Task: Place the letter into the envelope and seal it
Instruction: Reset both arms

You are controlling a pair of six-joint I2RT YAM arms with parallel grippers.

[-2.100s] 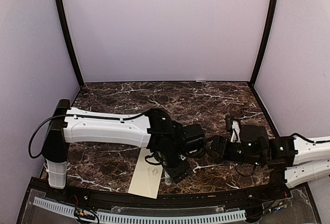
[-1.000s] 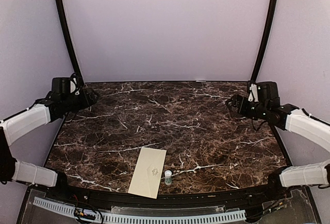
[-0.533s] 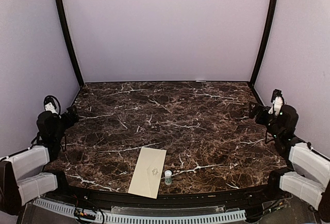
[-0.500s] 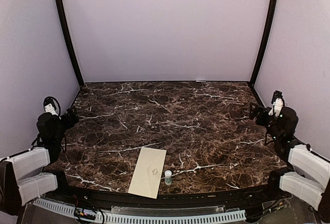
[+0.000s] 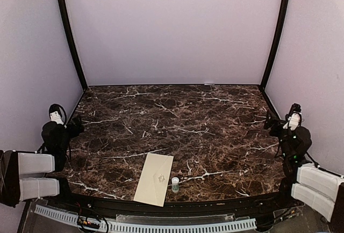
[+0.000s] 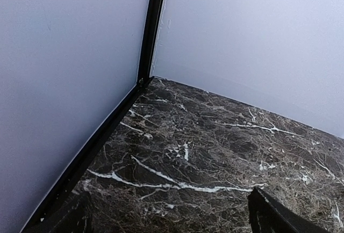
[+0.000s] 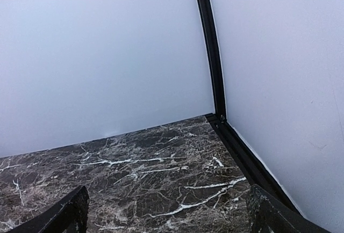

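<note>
Now left fingers (image 6: pixel 274 218), right fingers (image 7: pixel 69 215) apart.

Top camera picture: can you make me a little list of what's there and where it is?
table: dark marble
envelope: flat on the table, near the front edge, emblem facing up
small bottle: upright, just right of the envelope
left tool: open, empty, by the left wall
right tool: open, empty, by the right wall
letter: not in sight
</note>
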